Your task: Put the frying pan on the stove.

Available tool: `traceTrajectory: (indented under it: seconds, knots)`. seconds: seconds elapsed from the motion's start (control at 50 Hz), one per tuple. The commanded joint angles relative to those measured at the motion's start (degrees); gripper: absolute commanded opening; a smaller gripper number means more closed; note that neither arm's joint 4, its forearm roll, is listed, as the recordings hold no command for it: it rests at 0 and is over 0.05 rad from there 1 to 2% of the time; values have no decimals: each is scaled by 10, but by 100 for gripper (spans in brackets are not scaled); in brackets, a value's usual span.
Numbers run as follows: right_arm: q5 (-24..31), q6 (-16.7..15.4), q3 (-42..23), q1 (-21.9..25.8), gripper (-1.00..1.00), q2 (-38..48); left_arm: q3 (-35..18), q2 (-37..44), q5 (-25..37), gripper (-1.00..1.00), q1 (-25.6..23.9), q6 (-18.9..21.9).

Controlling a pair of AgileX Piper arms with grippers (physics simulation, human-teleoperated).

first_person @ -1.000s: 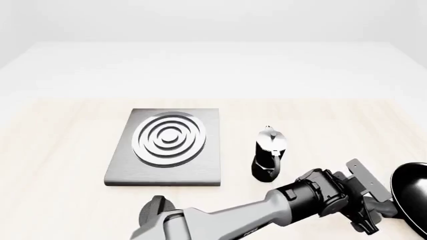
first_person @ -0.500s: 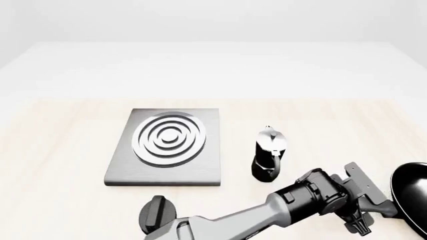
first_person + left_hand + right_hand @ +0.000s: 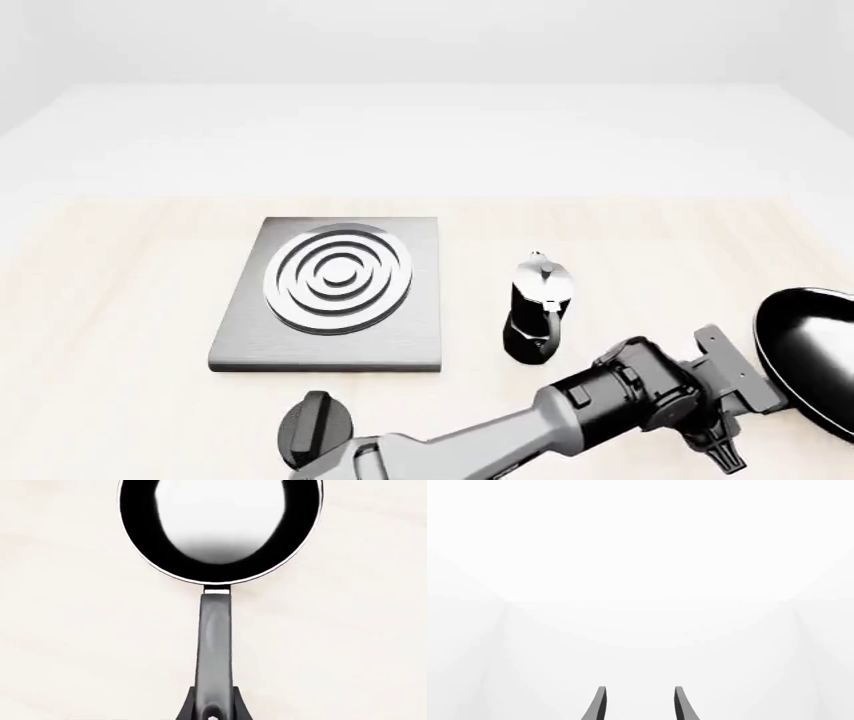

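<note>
Pan (image 3: pixel 809 355) has risen, gripped by left claw (image 3: pixel 747 405).

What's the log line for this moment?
left gripper: shut on frying pan handle | pan: lifted, right of moka pot | stove: bare | right gripper: open

We see the frying pan (image 3: pixel 220 525) with a black glossy inside and smooth black handle, the stove (image 3: pixel 334 295) of brushed grey metal, the counter (image 3: pixel 120 300) of pale matt wood grain.
</note>
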Motion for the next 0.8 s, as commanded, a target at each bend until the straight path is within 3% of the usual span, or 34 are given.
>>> traceTrajectory:
  seconds: [0.02, 0.48, 0.8]
  knots:
    - [0, -2, 1, 3, 100, 0, 85, -50, -52, -100, 2, 9]
    - [0, -7, 4, 7, 100, 0, 201, -129, -121, -100, 2, 14]
    - [1, -8, 5, 6, 100, 0, 243, -199, -155, -100, 2, -3]
